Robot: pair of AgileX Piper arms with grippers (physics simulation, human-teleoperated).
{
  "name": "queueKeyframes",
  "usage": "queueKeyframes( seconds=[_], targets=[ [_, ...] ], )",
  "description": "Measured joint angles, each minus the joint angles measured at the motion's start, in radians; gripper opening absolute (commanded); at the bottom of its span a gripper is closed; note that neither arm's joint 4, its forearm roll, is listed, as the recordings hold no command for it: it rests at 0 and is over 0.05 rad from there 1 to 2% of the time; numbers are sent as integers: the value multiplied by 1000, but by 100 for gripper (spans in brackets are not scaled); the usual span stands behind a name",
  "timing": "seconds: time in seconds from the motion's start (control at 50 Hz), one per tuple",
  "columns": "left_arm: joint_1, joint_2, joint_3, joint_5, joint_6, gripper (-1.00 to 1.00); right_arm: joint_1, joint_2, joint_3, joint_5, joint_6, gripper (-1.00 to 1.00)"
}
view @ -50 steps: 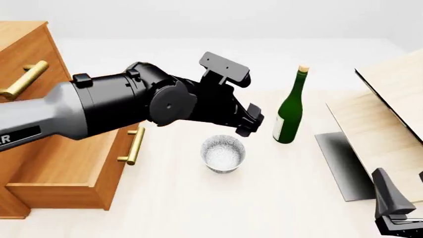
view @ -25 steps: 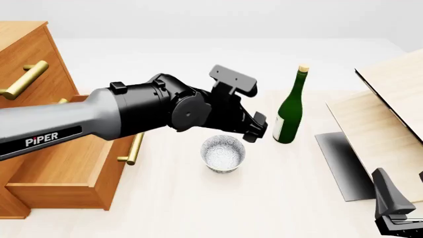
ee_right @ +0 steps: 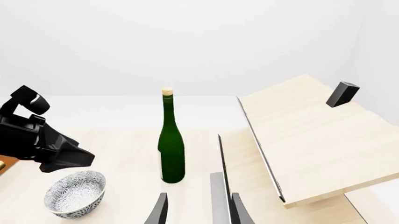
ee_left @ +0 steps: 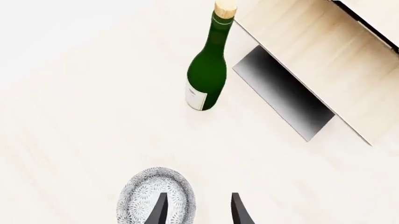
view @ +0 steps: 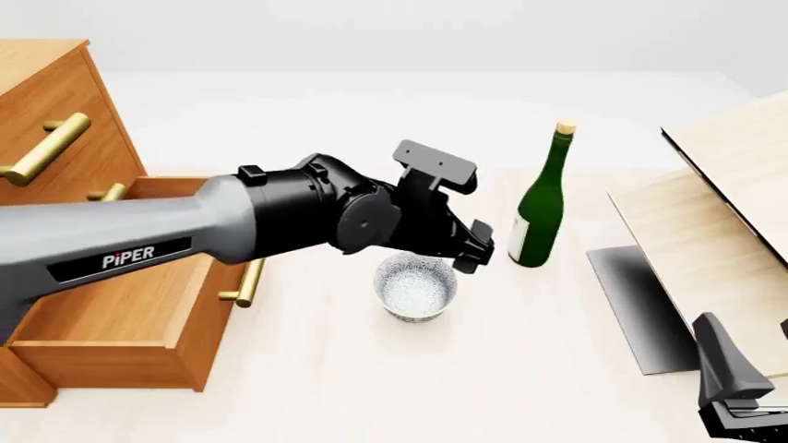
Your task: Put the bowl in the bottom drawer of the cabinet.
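Left gripper (view: 459, 261) poised directly above the far rim of the bowl (view: 416, 288), centre of the front frame. Fingers spread: in the left wrist view two dark fingertips (ee_left: 158, 213) sit at the bottom edge, one over the bowl's interior, the other outside its wall. Straddling the rim looks deliberate, set up for a rim pinch rather than a full-body grab, since the bowl looks too wide for the jaws. No contact visible yet; nothing pinched.

Bowl (ee_left: 156, 201) upright on the table (view: 369, 388), apart from everything else. Wine bottle (view: 540, 203) stands upright near it, right of centre in the front frame, close enough to the gripper's far side to matter on any lift or swing.

Bottom drawer (view: 117, 295) pulled out, lower left of the front frame, cavity open upward, brass handle (view: 250, 269) facing the bowl. Ready to receive. Cabinet (view: 50, 101) rises at upper left, an upper-drawer handle showing.

Right gripper (ee_right: 194, 210) parked low at the bottom right corner of the front frame, fingers parted, empty, well clear of the work. From its wrist view: bowl (ee_right: 74, 193) lower left, bottle (ee_right: 170, 144) centre, pale wooden box (ee_right: 311, 140) with a dark panel at right.

Judged step: descend and close on the rim. Risk: thin-wall grip may tilt the bowl on lift.
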Motion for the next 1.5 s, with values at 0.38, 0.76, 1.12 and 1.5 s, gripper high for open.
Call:
queueKeyframes(
  seconds=[0.38,0.76,1.12,1.5],
  targets=[
    [10,38,5,-6,-17,100,0,0,0,0,0,100],
    [2,82,-3,-22,-38,100,0,0,0,0,0,100],
    [-2,121,-4,-39,-62,100,0,0,0,0,0,100],
    [5,152,-13,-43,-82,100,0,0,0,0,0,100]
  ],
)
